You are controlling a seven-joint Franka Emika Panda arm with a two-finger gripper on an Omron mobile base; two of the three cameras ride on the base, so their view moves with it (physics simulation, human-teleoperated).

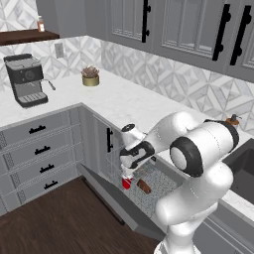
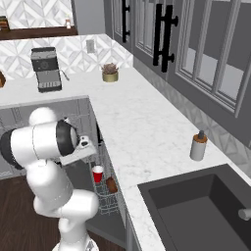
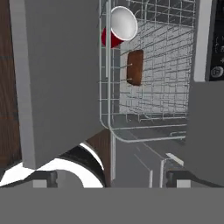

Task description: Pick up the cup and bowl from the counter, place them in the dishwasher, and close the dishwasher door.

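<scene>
Progress: both items are off the tabletop (image 1: pixel 124 99) and inside the dishwasher (image 3: pixel 153 87). Reading the hand view from left to right, the dishwasher door (image 3: pixel 61 74) hangs open as a flat grey panel; beside it the cup (image 3: pixel 118 27) lies at the rack's edge, its pale inside facing the camera; next the bowl (image 3: pixel 134 67) stands on edge against the wire mesh, apart from the cup. The dark control strip sits at the far right. Judged remaining: closing the door only. Pose: in the left base view the arm folds forward and down over the open unit, with the end effector (image 1: pixel 130 171) just above the cup (image 1: pixel 126 183) and bowl (image 1: pixel 144 186). Its fingers are spread wide apart and hold nothing.
</scene>
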